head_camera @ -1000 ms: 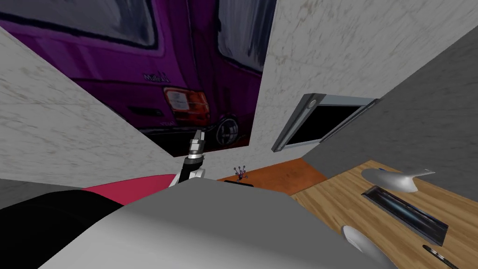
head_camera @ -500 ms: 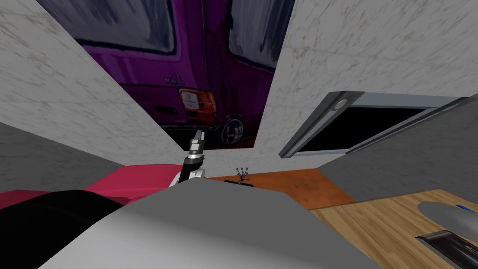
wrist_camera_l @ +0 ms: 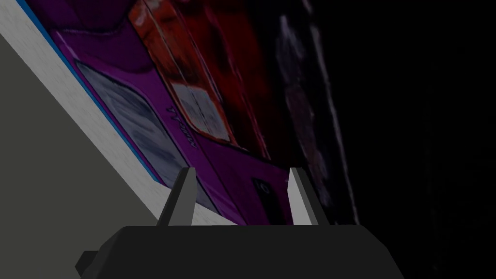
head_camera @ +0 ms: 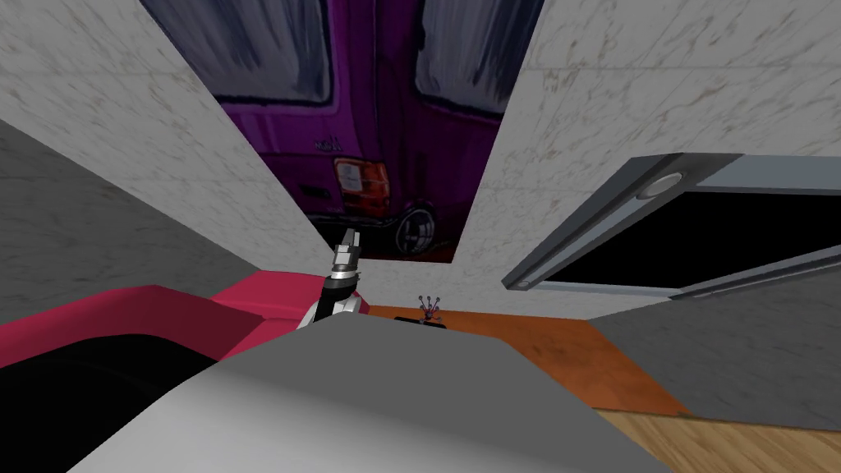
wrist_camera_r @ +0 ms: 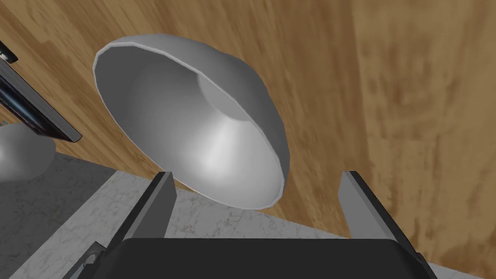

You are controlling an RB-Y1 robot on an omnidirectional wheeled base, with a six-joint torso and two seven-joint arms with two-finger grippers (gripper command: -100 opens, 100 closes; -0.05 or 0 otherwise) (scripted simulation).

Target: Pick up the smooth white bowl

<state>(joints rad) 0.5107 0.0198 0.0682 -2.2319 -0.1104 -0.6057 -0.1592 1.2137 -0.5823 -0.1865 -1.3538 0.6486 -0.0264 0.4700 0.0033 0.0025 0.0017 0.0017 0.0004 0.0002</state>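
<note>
My left gripper (head_camera: 349, 244) is held up in front of me, away from the work, with its fingers (wrist_camera_l: 181, 196) apart and nothing between them.

My right gripper (wrist_camera_r: 260, 203) hangs over the wooden surface (wrist_camera_r: 411, 97) with its fingers spread wide and empty. The bowl (wrist_camera_r: 193, 121) sits upright just ahead of them, close to the edge of the surface, where the marbled floor (wrist_camera_r: 58, 218) shows beyond. I cannot tell whether the fingertips are down at rim level yet.

The risk I see is a shove rather than a grip. If one finger meets the flared wall first, the bowl could slide toward that edge and go over. The wall is also slick and sloping, so a pinch from outside may squirt it upward. A dark flat tray (wrist_camera_r: 34, 116) and a rounded grey thing (wrist_camera_r: 19, 155) lie near the bowl's far side, so a wide sweep could clip them.

The bowl is pale grey-white, glossy and unmarked. It has a thin rim, a wide mouth and a small flat bottom, and it is empty.
</note>
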